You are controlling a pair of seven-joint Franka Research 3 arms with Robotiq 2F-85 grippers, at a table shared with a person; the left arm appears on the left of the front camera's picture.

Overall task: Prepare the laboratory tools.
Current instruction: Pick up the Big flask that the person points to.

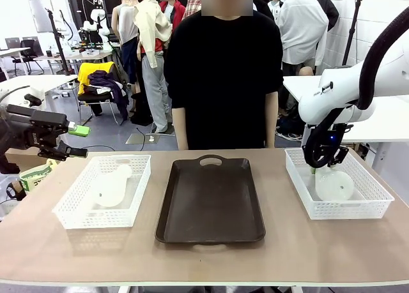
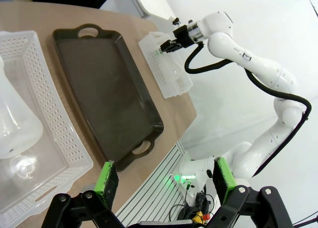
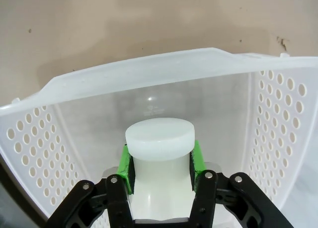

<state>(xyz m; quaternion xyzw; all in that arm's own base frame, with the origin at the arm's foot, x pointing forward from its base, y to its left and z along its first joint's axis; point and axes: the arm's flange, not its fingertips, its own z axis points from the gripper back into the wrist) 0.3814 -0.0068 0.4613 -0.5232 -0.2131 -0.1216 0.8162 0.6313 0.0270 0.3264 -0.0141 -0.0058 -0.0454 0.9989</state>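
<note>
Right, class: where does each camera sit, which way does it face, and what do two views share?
Front view: fixed between the arms, facing across the table at the person; left gripper and right arm show.
Left wrist view: on the left wrist, facing across the brown tray and left basket; its open fingers show.
Right wrist view: on the right wrist, looking into the right basket; right gripper shut on the right flask.
Shared: front and left wrist views both show the tray.
</note>
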